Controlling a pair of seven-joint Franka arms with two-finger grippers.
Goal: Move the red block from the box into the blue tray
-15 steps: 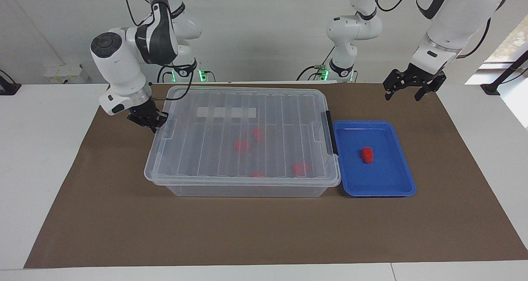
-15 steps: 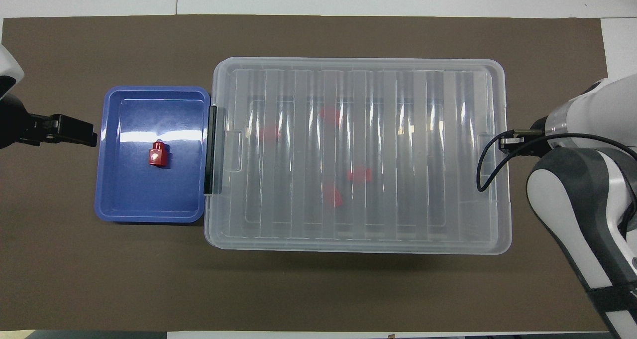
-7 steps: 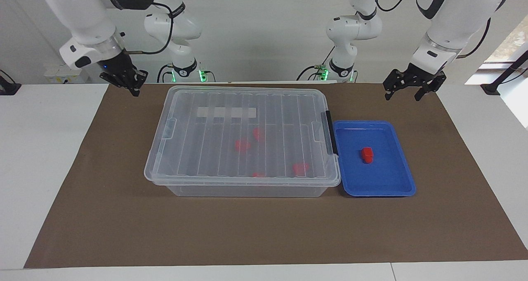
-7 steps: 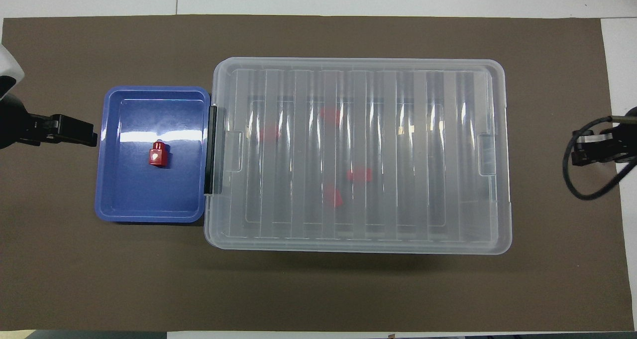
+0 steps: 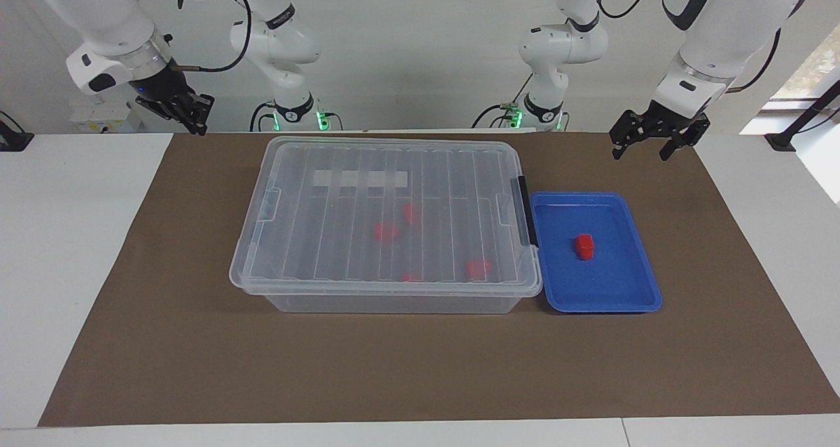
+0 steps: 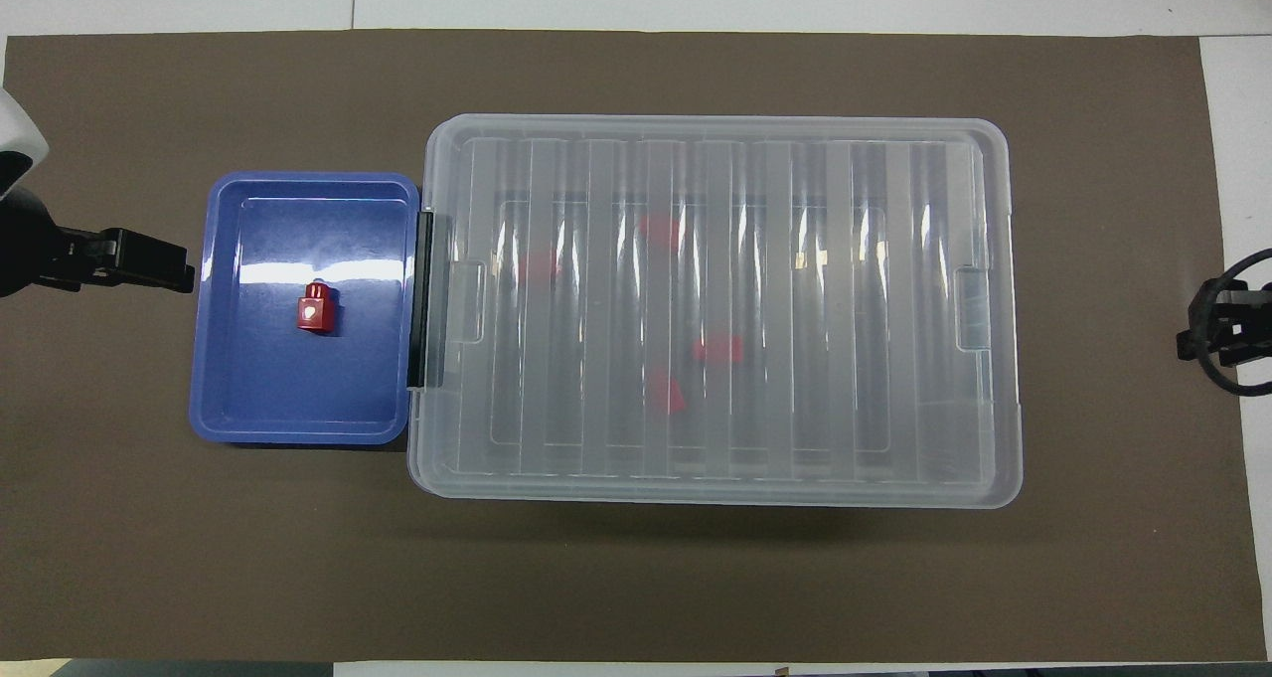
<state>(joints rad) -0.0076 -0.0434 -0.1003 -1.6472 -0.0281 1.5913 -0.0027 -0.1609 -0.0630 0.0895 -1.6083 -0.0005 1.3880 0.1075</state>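
Clear plastic box shut again, right end effector now raised away from it
Right end effector, spread unreadable, has lifted off the lid's end; spare blocks stay inside; red block rests in the blue tray; left end effector waits, fingers apart, empty: task looks finished

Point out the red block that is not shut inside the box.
The red block lying alone in the blue tray; the others show only through the lid of the box.

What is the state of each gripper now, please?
Left gripper: open, holding nothing, raised above the mat near the blue tray.
Right gripper: raised by the box's end; fingers cannot be told.
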